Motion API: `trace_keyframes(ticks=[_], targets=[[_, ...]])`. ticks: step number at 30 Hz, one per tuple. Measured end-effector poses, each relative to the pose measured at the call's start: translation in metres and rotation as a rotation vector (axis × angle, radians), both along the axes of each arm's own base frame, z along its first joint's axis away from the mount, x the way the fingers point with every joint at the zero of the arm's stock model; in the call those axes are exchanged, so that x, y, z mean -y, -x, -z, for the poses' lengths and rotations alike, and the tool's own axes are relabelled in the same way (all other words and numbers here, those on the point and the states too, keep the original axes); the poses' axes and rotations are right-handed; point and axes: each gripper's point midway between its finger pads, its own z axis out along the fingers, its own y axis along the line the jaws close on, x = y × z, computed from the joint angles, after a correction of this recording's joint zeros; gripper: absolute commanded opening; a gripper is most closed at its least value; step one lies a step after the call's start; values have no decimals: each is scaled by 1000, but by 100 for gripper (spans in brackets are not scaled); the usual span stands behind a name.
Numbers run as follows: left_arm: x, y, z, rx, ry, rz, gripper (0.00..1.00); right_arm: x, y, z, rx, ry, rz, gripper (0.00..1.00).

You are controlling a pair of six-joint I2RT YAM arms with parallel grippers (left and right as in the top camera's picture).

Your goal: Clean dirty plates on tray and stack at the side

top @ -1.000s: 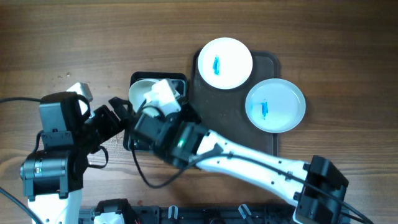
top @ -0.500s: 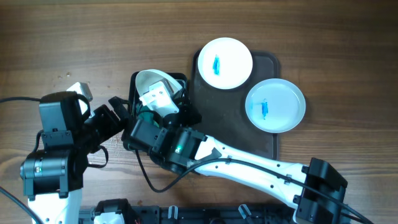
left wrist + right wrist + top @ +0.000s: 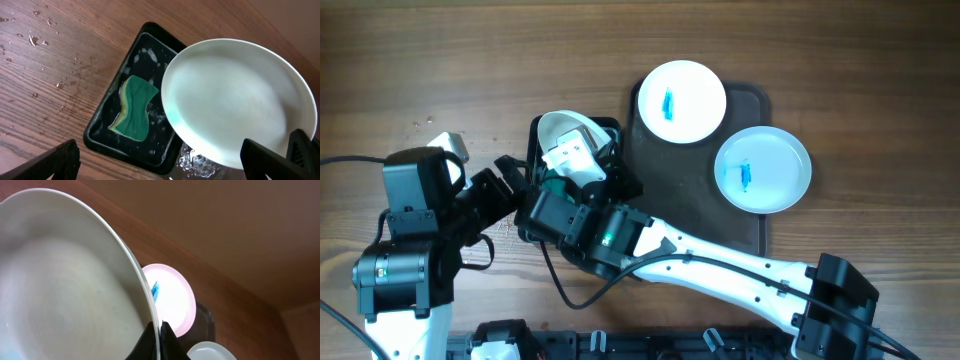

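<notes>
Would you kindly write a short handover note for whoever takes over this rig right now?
Right gripper: shut on the rim of a white plate, held tilted over the black dish.
Left gripper: open, empty, beside that dish.
Sponge: lying in the dish, among suds.
Done: the held plate shows no blue marks.
Left: stack it at the side; two plates with blue smears sit on the brown tray; no stack in view yet.
</notes>
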Motion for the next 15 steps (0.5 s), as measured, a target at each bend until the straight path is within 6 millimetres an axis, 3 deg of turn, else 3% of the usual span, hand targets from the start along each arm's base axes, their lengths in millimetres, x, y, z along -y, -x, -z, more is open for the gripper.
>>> trace_keyframes(ticks=[15], targets=[[0, 0, 0, 0, 0, 0, 100, -2, -1, -1, 2, -11, -3, 4]])
